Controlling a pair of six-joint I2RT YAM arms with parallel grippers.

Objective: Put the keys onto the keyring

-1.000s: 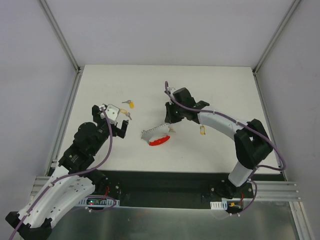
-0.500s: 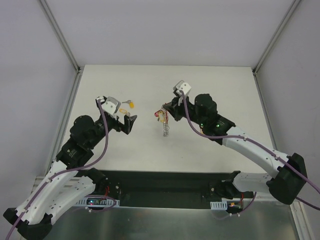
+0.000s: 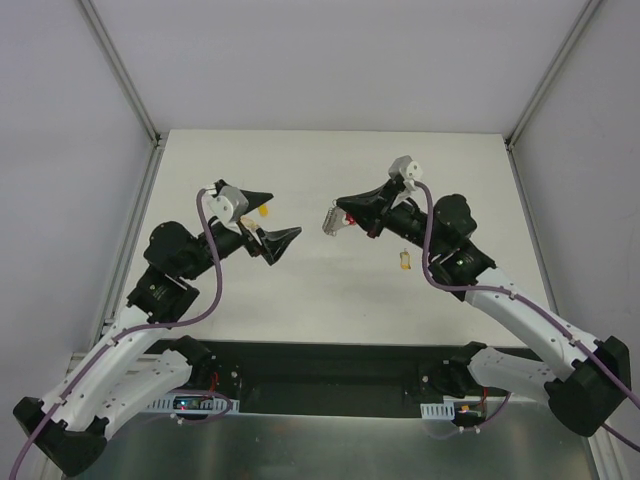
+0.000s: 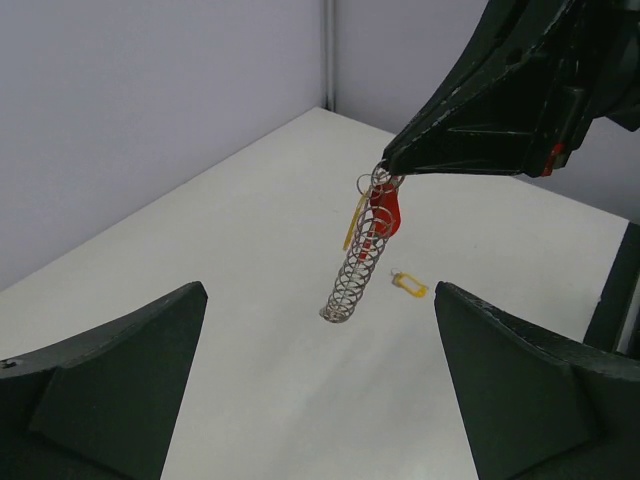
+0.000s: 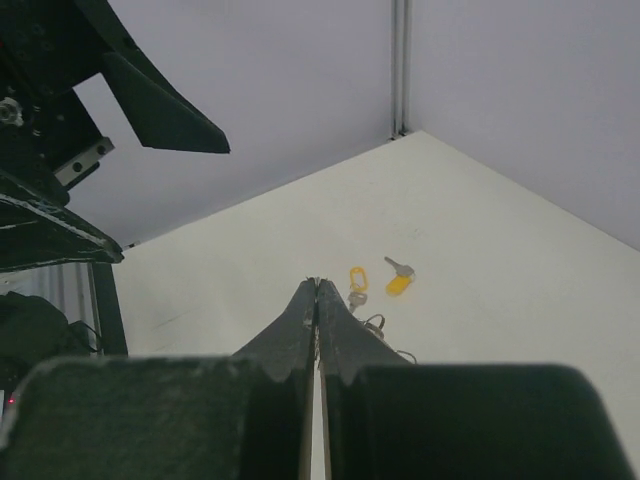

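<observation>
Right jaws tight on one keyring [image 4: 360, 257]

A flat off-white counter [image 3: 330, 310] is seen, enclosed at the back and on both sides by plain pale grey wall panels [image 3: 330, 60]. Slanting aluminium frame posts [image 3: 121, 70] are set at its far corners. Along the near edge a black mounting strip [image 3: 330, 365] is laid, and a brushed metal sheet [image 3: 330, 445] lies nearer than that.
</observation>
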